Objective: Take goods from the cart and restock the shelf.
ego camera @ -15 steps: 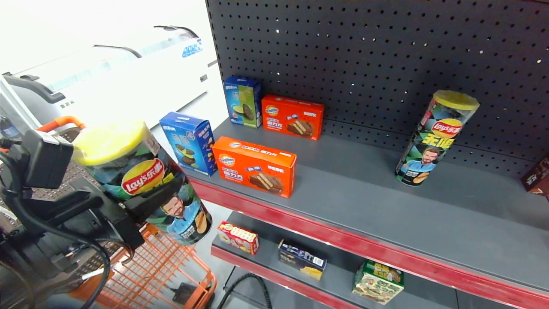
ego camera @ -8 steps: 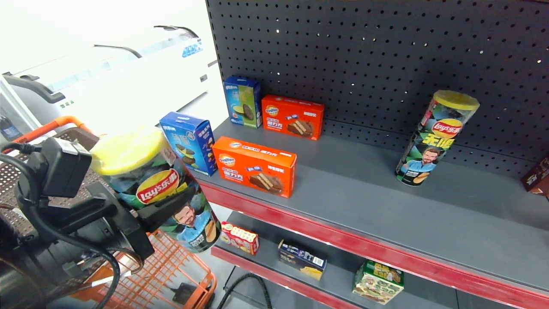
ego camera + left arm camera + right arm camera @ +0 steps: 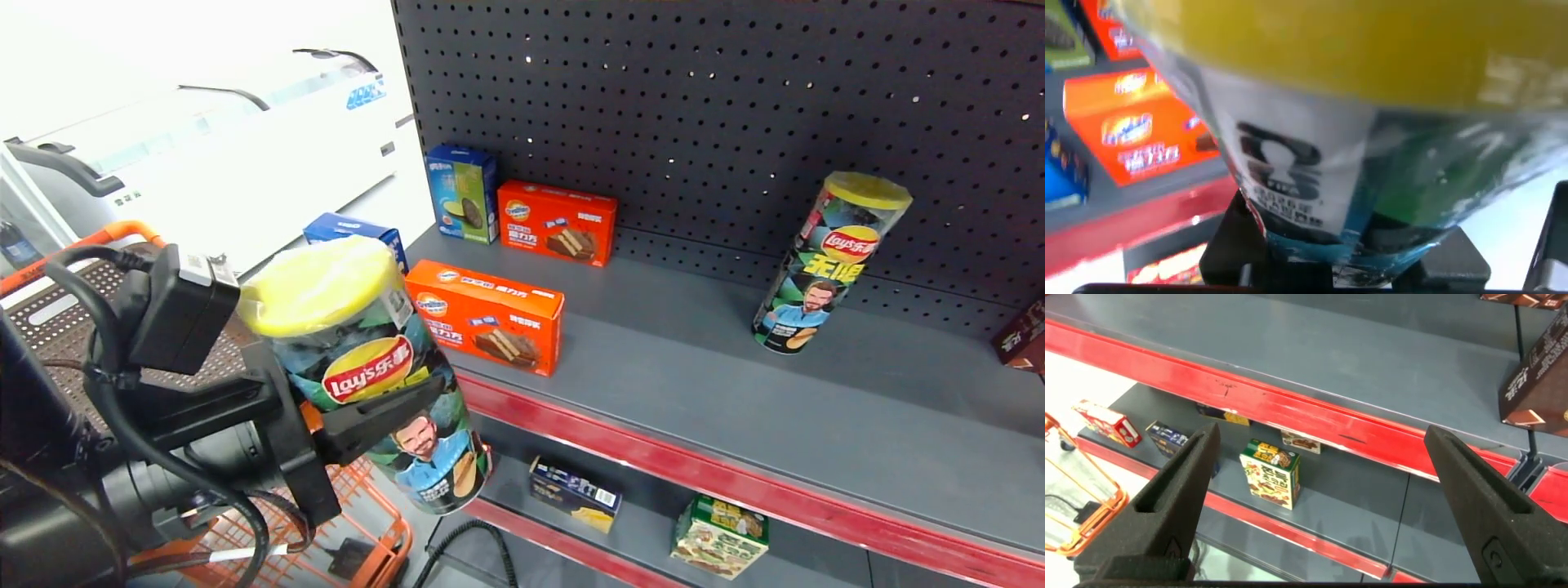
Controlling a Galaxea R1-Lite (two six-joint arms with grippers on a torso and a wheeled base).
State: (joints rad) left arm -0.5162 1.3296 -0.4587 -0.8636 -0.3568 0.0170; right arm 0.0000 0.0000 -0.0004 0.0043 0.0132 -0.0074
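The shelf [image 3: 694,384] runs off frame rightward, the cart [image 3: 371,523] is mostly hidden behind the left gripper [image 3: 359,404], which clamps a tilted can [image 3: 367,359] off the shelf's left front, covering most of a blue box [image 3: 351,229], and the right gripper [image 3: 1320,437] gapes wide.

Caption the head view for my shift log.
Left claw holds a chip can short of the grey shelf where a matching can stands.

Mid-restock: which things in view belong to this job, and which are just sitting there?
Job: yellow-lidded chip can held in left gripper; grey shelf; orange wire cart.
Just there: shelved chip can; orange cardboard boxes; blue cardboard boxes; white chest freezer.
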